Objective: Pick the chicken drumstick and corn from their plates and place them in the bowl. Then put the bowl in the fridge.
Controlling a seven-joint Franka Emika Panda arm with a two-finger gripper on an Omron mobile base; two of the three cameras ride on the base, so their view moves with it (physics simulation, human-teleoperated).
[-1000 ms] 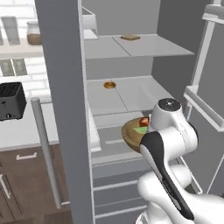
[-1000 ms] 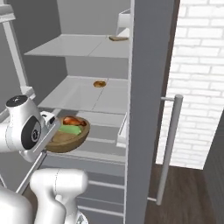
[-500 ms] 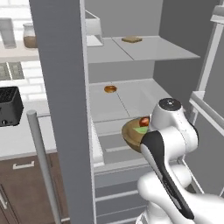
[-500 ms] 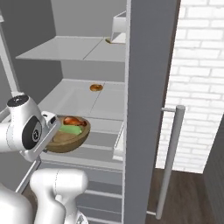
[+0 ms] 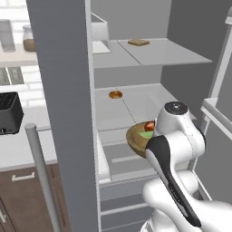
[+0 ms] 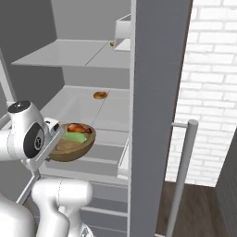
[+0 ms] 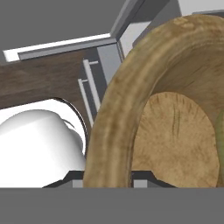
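Observation:
The light brown wooden bowl (image 5: 135, 140) (image 6: 71, 148) hangs in front of the open fridge (image 5: 136, 111) (image 6: 78, 104), level with the front edge of its middle shelf. Inside the bowl lie the orange-brown chicken drumstick (image 5: 149, 126) (image 6: 77, 128) and the pale green corn (image 5: 146, 134) (image 6: 74, 137). My gripper (image 6: 54, 133) (image 7: 107, 181) is shut on the bowl's thick rim (image 7: 111, 127), on the side nearest the arm. In the left base view the arm's white head covers that side of the bowl. The plates are out of view.
A small brown round food (image 5: 115, 94) (image 6: 99, 95) sits far back on the middle shelf. Higher up are a bread slice (image 5: 138, 42) and a clear box (image 5: 99, 38). Open doors with bar handles (image 5: 43, 176) (image 6: 181, 176) flank the opening. A black toaster (image 5: 9, 113) stands at left.
Both base views have shifted and the fridge looks closer, so the base has moved. The bowl has stayed held in the same place relative to the arm.

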